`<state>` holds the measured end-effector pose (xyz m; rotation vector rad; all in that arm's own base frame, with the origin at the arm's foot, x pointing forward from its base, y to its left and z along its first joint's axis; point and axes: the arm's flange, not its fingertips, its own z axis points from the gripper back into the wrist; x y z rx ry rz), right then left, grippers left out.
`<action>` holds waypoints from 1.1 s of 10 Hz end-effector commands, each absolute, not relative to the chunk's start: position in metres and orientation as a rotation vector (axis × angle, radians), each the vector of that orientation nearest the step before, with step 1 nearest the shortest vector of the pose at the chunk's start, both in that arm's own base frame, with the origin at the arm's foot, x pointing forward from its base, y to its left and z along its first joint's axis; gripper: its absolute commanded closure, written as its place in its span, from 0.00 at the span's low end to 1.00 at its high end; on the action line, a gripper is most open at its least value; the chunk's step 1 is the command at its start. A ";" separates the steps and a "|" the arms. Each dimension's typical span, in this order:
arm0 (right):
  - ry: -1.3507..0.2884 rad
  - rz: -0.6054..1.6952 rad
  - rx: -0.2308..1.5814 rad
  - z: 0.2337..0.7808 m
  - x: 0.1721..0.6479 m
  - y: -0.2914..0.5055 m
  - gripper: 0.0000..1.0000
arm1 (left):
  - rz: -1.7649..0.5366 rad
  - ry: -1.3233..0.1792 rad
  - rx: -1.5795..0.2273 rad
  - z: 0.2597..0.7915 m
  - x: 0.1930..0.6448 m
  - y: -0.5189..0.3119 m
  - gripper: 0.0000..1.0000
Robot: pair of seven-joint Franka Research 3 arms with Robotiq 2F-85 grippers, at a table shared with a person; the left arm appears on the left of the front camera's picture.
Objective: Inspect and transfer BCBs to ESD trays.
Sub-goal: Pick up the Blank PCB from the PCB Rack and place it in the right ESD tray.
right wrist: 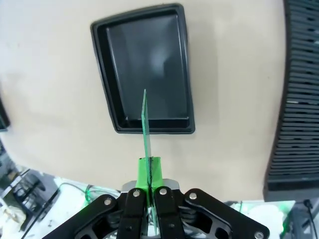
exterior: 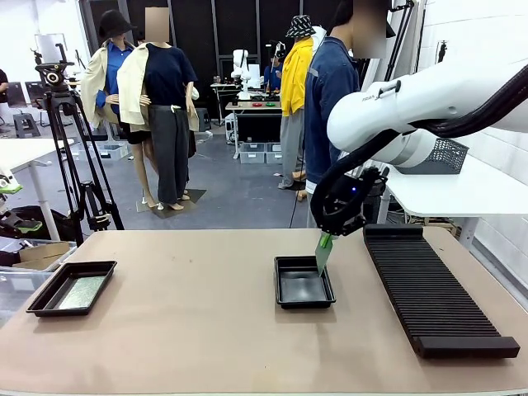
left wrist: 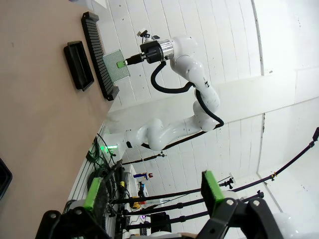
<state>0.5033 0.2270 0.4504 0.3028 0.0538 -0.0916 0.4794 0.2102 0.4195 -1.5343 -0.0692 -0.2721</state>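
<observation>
Green BCB [exterior: 322, 256], first of two observed, is clamped on edge between the pads of the right end effector [exterior: 327, 240]. It hangs downward with its lower corner over the 2 o'clock part of the centre ESD tray [exterior: 279, 285]. Contact between board and tray cannot be confirmed. In the right wrist view the board is edge-on, running from the pads at 6 o'clock toward the tray floor at 12 o'clock.

The second BCB [exterior: 81, 293] lies flat inside the other ESD tray [exterior: 41, 307]. That tray sits at 9 o'clock on the counter [exterior: 190, 330], well apart from the centre tray.

A black ribbed rack [exterior: 429, 289] lies at 3 o'clock of the centre tray, near but not touching.

The left end effector [left wrist: 152, 191] has its fingers [left wrist: 213, 185] spread wide apart and is raised off the counter.
</observation>
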 end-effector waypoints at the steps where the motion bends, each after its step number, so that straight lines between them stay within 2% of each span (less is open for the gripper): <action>1: 0.031 -0.114 0.271 0.443 0.506 0.241 1.00 | -0.284 -0.080 -1.536 0.422 0.477 0.213 0.00; 8: 0.084 -0.038 0.333 0.408 0.536 0.274 1.00 | -0.284 -0.080 -1.536 0.422 0.477 0.213 0.00; 11: 0.072 -0.019 0.358 0.391 0.534 0.281 1.00 | -0.284 -0.080 -1.536 0.422 0.477 0.213 0.00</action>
